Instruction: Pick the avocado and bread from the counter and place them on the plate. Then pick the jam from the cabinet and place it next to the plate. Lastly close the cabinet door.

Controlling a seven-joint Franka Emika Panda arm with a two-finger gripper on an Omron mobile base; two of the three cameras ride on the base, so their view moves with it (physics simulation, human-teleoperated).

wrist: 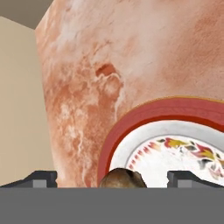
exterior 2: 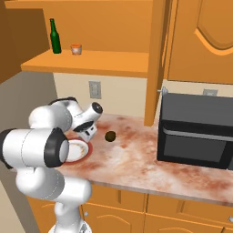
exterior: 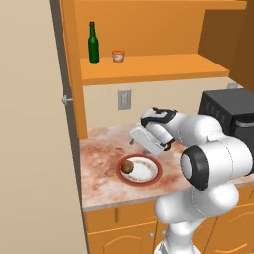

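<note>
Reddish-brown bread (exterior: 128, 166) sits on plate (exterior: 149, 173); jaws (wrist: 112, 179) spread wide above it, gripping nothing; avocado (exterior 2: 110, 136) on bench (exterior 2: 136, 159).

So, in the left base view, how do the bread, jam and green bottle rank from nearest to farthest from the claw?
From the claw:
1. bread, just below it on the plate's left side
2. jam, up on the cabinet shelf
3. green bottle, same shelf, further left

The counter (exterior 2: 136, 159) was occupied by the plate (exterior: 149, 174), avocado (exterior 2: 110, 136) and a black microwave (exterior 2: 195, 136). The cabinet shelf (exterior: 149, 69) was occupied by a green bottle (exterior: 93, 43) and the jam (exterior: 117, 56).
</note>
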